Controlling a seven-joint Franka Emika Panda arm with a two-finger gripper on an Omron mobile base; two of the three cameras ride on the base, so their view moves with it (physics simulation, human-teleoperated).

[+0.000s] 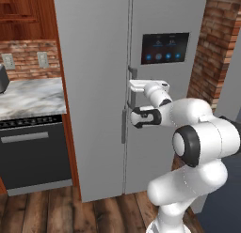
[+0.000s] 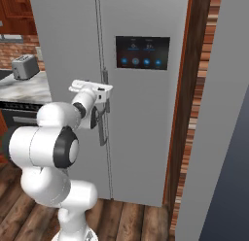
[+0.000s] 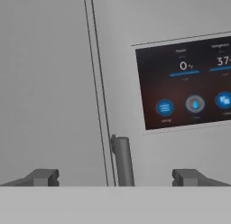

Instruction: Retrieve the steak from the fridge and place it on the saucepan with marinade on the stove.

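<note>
Hand view is showing the hand (image 3: 115, 178) wide open, holding nothing, its tips sitting on each side of the upright door handle (image 3: 122, 160). That handle is running up and down on the closed fridge (image 1: 94, 86), straight ahead.

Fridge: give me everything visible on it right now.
The fridge is a tall, matte grey double-door unit with both doors shut. A thin seam runs between the doors, with a vertical grey handle beside it. The right door carries a dark touch panel with blue icons. The open gripper straddles the handle's top, with no contact visible.
</note>
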